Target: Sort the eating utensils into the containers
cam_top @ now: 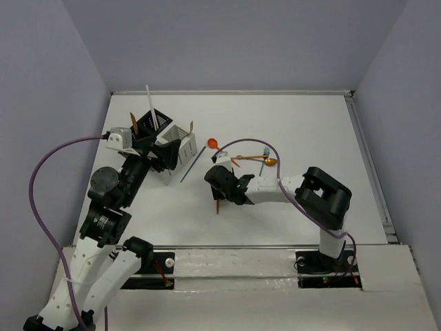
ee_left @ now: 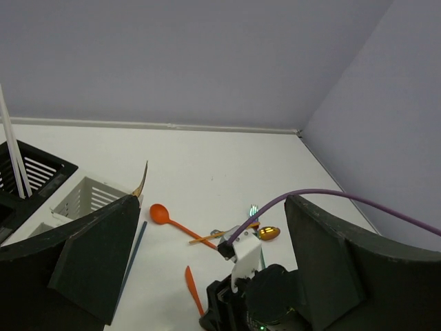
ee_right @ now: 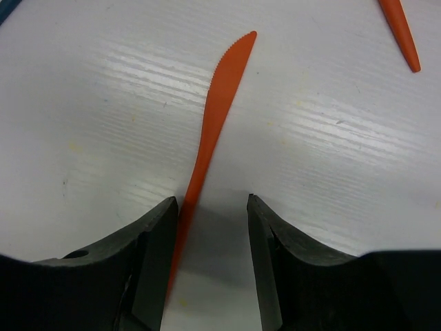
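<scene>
My right gripper [cam_top: 222, 190] is open and low over the table. An orange knife [ee_right: 215, 117] lies flat between its fingers, with the handle close against the left finger [ee_right: 157, 238]; the knife also shows from above [cam_top: 218, 205]. My left gripper [cam_top: 167, 158] is open and empty beside the white caddy [cam_top: 180, 139]. The black caddy [cam_top: 155, 121] behind it holds a white stick [cam_top: 149, 103]. A gold utensil [cam_top: 191, 127] stands in the white caddy. An orange spoon [ee_left: 160, 212], a gold spoon [ee_left: 269, 232] and a teal fork [ee_left: 253, 209] lie on the table.
A dark teal stick [cam_top: 193, 165] lies on the table just right of the white caddy. An orange handle tip [ee_right: 401, 31] lies near the right gripper. A purple cable [ee_left: 324, 195] arches over the right wrist. Walls close off the table at the back and on both sides.
</scene>
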### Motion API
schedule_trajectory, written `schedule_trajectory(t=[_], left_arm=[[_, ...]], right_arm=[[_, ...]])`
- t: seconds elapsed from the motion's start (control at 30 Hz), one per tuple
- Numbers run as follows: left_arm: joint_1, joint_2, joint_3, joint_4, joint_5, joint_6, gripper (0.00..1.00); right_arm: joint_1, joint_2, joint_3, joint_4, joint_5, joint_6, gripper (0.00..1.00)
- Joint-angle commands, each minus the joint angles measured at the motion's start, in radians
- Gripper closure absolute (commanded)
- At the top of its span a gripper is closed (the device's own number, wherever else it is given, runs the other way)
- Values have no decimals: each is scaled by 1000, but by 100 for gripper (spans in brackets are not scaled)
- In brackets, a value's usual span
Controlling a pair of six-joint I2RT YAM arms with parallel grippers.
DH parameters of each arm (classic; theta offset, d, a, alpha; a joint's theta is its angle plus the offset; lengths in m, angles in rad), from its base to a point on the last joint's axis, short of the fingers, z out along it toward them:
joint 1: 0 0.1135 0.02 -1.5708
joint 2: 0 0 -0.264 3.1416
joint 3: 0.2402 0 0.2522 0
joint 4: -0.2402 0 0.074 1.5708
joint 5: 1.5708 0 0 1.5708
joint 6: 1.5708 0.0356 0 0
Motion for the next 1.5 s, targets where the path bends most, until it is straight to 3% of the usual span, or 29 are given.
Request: schedule_trajectory(t=[0.0,0.07,0.17,0.33,0.4,0.47,0.67,0.8,1.0,1.2,1.47], left_arm=[[0,8,0,42,8,10,1],[0,14,0,39,7,10,1],[0,19,1,36,10,7,1],[0,17,0,38,13,-3,1],[0,22,0,38,16,-9,1],[0,31,3,35,19,-12,1],[0,71,9,22,50,-33,1],[0,103,-9,10,111,-72,1],[0,123,-118,69,237,-188,5],[-20,229,-210,163,317,-268,11],[-112,339,-212,241,266,-319,16]], right_arm=[[30,-6,-48,-93,-55,1,50],[41,-6,-52,-113,-58,4,51],[52,-12,-66,-113,-65,9,66],[52,-27,-100,-104,-91,18,76],[52,-32,-109,-89,-92,13,88],[52,-36,-118,-84,-85,13,93],[52,-156,-186,23,-60,-10,93],[52,-423,-353,239,-112,-59,93],[52,-682,-451,319,-153,-108,93],[52,-764,-468,342,-175,-131,93],[52,-813,-485,388,-212,-143,93]])
